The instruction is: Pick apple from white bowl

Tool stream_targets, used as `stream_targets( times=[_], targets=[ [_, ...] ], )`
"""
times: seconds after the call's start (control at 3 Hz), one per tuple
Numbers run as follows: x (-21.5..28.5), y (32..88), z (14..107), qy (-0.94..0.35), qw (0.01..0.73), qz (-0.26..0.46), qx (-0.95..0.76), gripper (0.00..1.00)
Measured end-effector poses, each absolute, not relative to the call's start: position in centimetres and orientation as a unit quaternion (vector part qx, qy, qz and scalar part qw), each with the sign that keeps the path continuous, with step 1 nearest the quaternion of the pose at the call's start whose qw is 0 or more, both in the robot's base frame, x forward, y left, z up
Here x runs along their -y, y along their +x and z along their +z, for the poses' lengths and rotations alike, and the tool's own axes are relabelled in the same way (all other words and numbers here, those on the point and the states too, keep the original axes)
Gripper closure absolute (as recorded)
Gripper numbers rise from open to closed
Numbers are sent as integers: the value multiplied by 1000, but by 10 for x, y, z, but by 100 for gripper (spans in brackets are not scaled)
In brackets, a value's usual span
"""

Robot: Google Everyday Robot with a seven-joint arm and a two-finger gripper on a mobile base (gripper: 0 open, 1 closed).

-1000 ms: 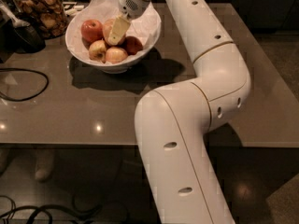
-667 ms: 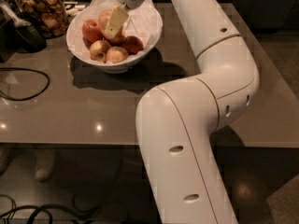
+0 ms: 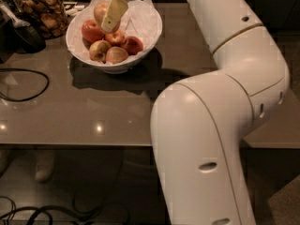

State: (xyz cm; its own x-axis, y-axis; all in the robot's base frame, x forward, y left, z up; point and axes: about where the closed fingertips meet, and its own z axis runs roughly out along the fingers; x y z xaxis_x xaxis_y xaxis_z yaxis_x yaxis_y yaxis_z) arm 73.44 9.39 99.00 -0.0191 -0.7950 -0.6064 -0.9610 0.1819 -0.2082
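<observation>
Cable (image 3: 26, 84), black, looped on the left part of the grey-brown table (image 3: 93, 114). Dark rounded object (image 3: 23, 34) at the far left edge, kind not clear. Glass jar (image 3: 43, 11) of brown snacks behind it, just left of the bowl.

White bowl (image 3: 140, 57), wide and round, stands on the far part of the table left of centre, with crinkled white paper lining (image 3: 146, 15) rising past its rim. Contents: one deep red apple (image 3: 91, 30) at the left, two smaller yellowish apples (image 3: 99, 50) at the front and another red apple (image 3: 132, 45) at the right.

Apple (image 3: 99, 11), largest, pale yellow-orange with a pink blush, is held up by the gripper, higher than the others.

Gripper (image 3: 110, 26), pale yellow, reaches down from the top edge over the bowl and lies against the right side of the large apple. It is closed on the apple.

Robot arm (image 3: 220, 125), white and jointed, fills the right half of the view.
</observation>
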Motion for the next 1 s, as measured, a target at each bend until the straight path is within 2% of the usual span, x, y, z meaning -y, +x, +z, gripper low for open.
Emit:
stream_targets(
  times=[0.67,1.0],
  targets=[
    [-96,704,1001,-632,329,143,-687,100],
    [-101,670,1018,-639,341,156,-672,100]
  ],
)
